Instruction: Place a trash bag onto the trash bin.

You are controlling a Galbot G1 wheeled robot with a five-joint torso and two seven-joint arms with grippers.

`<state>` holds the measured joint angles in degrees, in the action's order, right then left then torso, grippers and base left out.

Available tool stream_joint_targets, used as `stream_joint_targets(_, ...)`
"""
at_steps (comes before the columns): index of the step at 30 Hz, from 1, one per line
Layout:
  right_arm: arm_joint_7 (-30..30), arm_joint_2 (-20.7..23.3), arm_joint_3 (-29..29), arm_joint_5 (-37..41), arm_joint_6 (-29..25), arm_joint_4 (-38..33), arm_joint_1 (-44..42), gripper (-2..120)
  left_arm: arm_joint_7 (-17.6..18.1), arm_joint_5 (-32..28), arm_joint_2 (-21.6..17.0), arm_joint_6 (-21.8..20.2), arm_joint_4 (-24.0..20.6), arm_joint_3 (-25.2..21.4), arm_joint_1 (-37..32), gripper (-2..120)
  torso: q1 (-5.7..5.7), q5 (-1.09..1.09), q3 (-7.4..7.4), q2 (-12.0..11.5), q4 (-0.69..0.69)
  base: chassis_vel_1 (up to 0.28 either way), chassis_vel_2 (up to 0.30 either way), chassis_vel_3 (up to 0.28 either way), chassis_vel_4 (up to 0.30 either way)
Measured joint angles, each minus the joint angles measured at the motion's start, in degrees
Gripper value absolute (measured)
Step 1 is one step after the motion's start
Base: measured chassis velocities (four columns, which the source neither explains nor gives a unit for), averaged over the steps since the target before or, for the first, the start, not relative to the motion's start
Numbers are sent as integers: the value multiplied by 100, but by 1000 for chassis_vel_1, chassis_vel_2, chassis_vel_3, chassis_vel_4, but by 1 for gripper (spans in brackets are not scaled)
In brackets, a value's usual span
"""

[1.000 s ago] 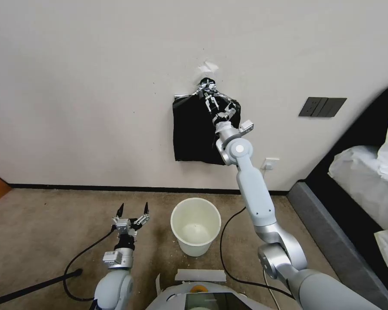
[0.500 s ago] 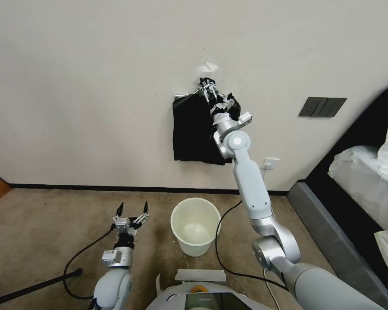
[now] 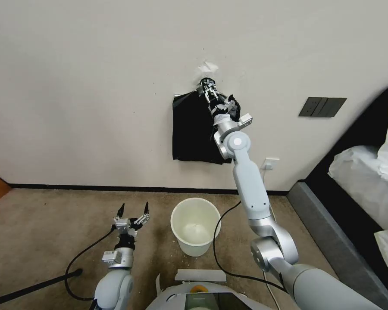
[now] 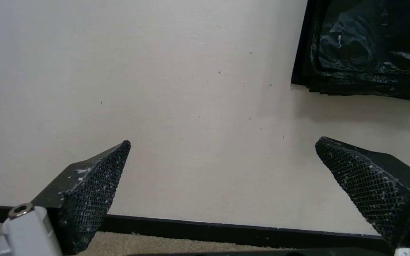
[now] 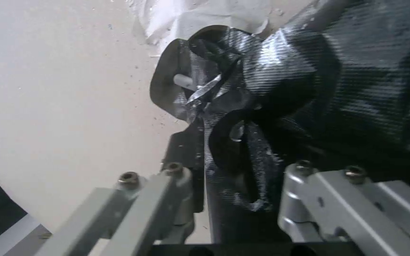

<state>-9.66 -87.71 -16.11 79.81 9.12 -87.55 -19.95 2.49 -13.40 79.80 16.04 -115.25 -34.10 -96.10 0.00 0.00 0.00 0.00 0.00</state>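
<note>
- Behind everything, a plain pale wall (image 3: 95, 86) is rising from a brown carpet floor (image 3: 39, 232).
- High on that wall, a bundle of black bags (image 3: 192, 129) is hanging flat from a small peg (image 5: 184, 81).
- Up there, the right gripper (image 3: 210, 91) is reaching to the bundle's bunched top, and its fingers are squeezing a fold of the trash bag (image 5: 236, 149).
- Down low, the left gripper (image 3: 132, 212) is waiting over the carpet with its fingers (image 4: 96, 185) spread wide, holding nothing.
- Beside it, the trash bin (image 3: 195, 226) is standing upright on the floor, under the bags.
</note>
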Motion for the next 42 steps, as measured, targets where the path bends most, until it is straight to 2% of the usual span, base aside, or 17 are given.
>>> stream_joint_targets(6,-20,27,-9,-40,-1,-35,-64,0,3,-5,27,-1,-17,6,-20,100,0,0,0,0,0,0,0,0,0)
stream_joint_targets(18,152,250,175,-514,-58,-208,-431,0,3,3,29,6,24,50,-12,100,0,0,0,0,0,0,0,0,0)
stream_joint_targets(32,169,332,172,-514,-114,-522,-775,0,2,22,38,33,41,86,-19,100,0,0,0,0,0,0,0,0,0)
stream_joint_targets(35,137,289,15,-260,-21,-532,-774,11,1,29,45,36,19,87,-43,100,0,0,0,0,-1,0,0,0,0)
stream_joint_targets(36,137,289,15,-260,-21,-532,-774,11,1,29,45,36,19,87,-43,100,0,0,0,0,-1,0,0,0,0)
stream_joint_targets(38,132,271,-30,-71,72,-525,-731,23,0,36,54,39,13,84,-76,100,0,0,0,0,0,0,0,0,0)
stream_joint_targets(39,132,271,-30,-71,72,-525,-731,23,0,36,54,39,13,84,-76,100,0,0,0,0,0,0,0,0,0)
stream_joint_targets(41,135,233,-51,30,139,-478,-664,33,0,39,60,41,-6,79,-91,100,0,0,0,0,0,0,0,0,0)
stream_joint_targets(42,135,233,-51,30,139,-478,-664,33,0,39,60,41,-6,79,-91,100,0,0,0,0,0,0,0,0,0)
